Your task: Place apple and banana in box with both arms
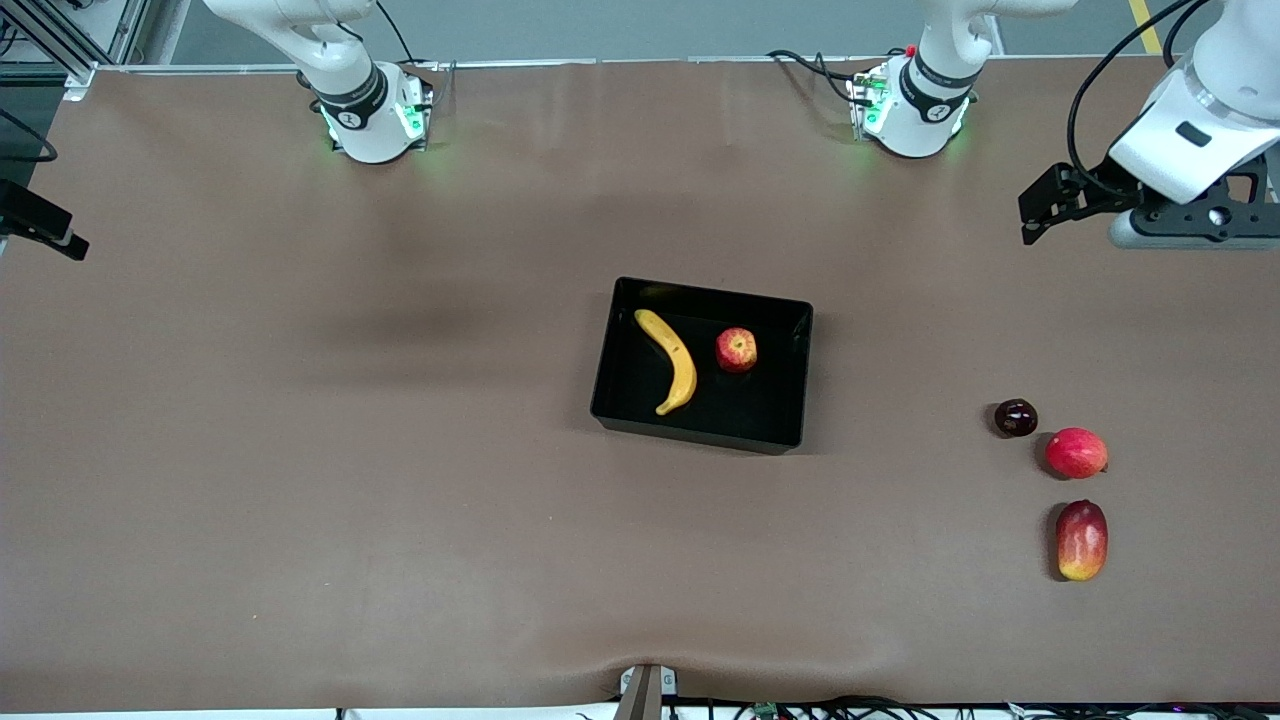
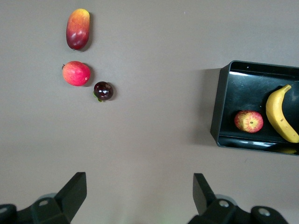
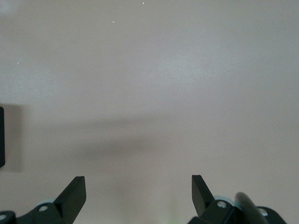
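While holding the left gripper [image 2: 139, 183] and right gripper [image 3: 138, 184] wide open and empty over the table [image 1: 300, 450] toward their own ends, leave the likely light, smooth apple [image 1: 736, 350] beside the curved banana [image 1: 672, 360] in the box [image 1: 700, 432]; pinch across middles if lifting.

Cut off at picture edges: box [image 2: 224, 107] and banana [image 2: 280, 114] in left wrist view, right tool in front view.

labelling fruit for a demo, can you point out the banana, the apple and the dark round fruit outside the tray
curved yellow banana [image 1: 672, 358]: front view, middle of its body, inside the black tray
small red streaked apple [image 1: 736, 350]: front view, its top by the stem dimple
dark purple round fruit [image 1: 1015, 417]: front view, centre of its glossy top
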